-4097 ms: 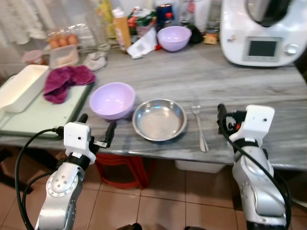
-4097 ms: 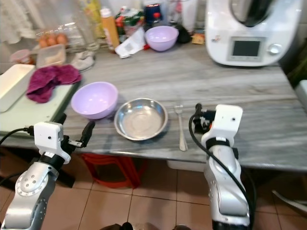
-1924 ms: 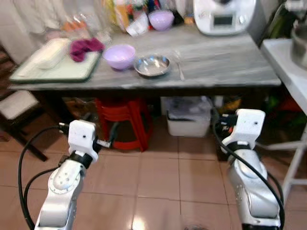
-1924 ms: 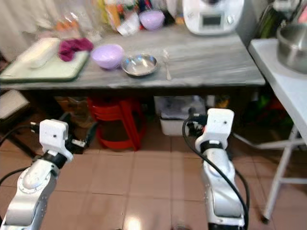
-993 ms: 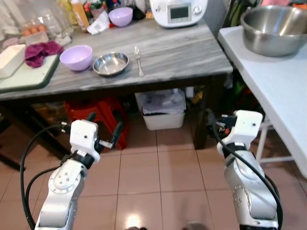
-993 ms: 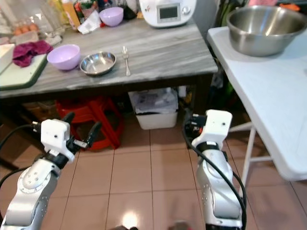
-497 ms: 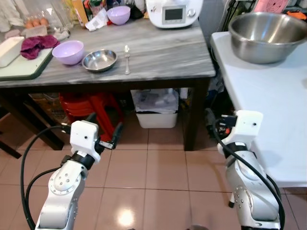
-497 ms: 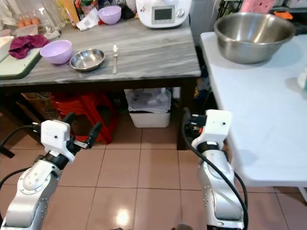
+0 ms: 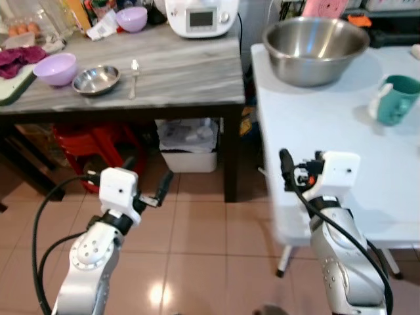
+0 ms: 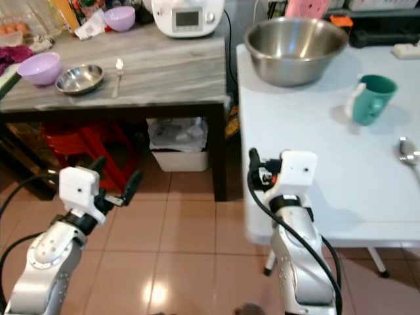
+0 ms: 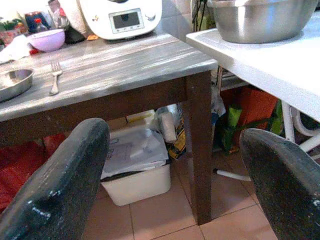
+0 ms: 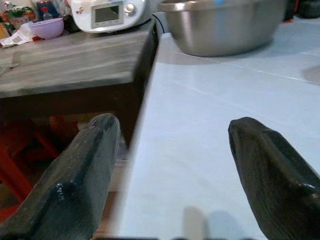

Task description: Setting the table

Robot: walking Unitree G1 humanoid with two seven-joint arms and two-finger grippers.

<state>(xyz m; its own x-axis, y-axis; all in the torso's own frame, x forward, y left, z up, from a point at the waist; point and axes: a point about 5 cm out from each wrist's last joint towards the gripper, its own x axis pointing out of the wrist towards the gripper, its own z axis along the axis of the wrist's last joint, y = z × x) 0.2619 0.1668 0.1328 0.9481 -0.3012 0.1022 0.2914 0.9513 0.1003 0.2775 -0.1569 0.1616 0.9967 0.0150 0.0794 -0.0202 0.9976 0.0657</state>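
Observation:
On the grey wooden table (image 9: 190, 75) at the left stand a lilac bowl (image 9: 55, 68), a shallow steel dish (image 9: 96, 79) and a fork (image 9: 133, 75) in a row. A white table (image 9: 315, 125) on the right carries a large steel bowl (image 9: 315, 41), a teal mug (image 9: 397, 100) and a spoon (image 10: 410, 154). My left gripper (image 9: 146, 174) hangs open and empty over the floor, facing the grey table's leg. My right gripper (image 12: 170, 175) is open and empty at the white table's near left edge.
A second lilac bowl (image 9: 132, 18) and a white kitchen machine (image 9: 200, 16) stand at the back of the grey table. Under it are a red stool (image 9: 92, 147) and a white bin (image 9: 189, 147). Tiled floor (image 9: 210, 262) lies between me and both tables.
The camera has swung right, so the grey table has slid left and the white table with mug has come into view. Both grippers stay open and empty.

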